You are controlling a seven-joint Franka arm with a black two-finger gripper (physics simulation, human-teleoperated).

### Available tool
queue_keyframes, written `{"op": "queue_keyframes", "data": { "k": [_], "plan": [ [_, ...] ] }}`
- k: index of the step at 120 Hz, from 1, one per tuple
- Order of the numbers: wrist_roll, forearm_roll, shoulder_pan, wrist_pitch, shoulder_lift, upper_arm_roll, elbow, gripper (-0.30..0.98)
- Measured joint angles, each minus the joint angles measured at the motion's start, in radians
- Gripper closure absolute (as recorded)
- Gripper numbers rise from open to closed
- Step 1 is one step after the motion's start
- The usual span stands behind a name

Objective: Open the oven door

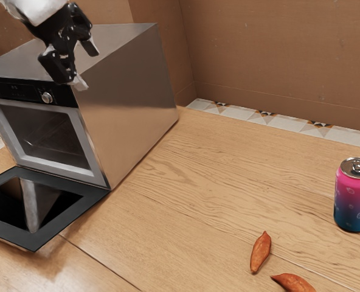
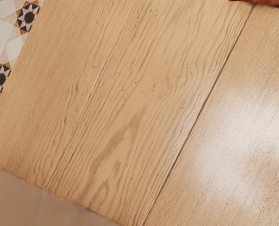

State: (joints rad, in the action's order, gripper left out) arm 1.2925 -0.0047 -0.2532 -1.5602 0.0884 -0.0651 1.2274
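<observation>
Door (image 1: 70, 213) outward, lengthwise along oven front (image 1: 22, 92)

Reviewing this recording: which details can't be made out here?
- Oven door: far part cut off by the exterior view's left edge; outer face turned down, hidden by the door itself.
- Oven cavity: contents unclear in the exterior view, too dark.
- Can: lettering cut off by the exterior view's right edge.
- Reddish-brown thing: mostly cut off by the wrist view's upper edge.

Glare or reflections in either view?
Wrist view: broad whitish glare on the table, washing out some grain. Exterior view: mirror-like reflections in the lowered door, soft sheen on the side of the oven.
</observation>
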Motion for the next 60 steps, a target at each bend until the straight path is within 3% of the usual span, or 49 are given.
{"op": "queue_keyframes", "data": {
  "k": [11, 33, 45, 60],
  "plan": [
    [-0.156, -0.008, 0.050, 0.066, -0.189, -0.063, -0.004, 0.01],
    [-0.405, -0.032, -0.017, 0.136, -0.239, -0.072, -0.003, 0.00],
    [-0.512, -0.031, 0.167, 0.155, -0.239, 0.111, -0.003, 0.00],
    [-0.623, -0.033, 0.214, 0.168, -0.239, 0.162, -0.003, 0.00]
  ]
}}
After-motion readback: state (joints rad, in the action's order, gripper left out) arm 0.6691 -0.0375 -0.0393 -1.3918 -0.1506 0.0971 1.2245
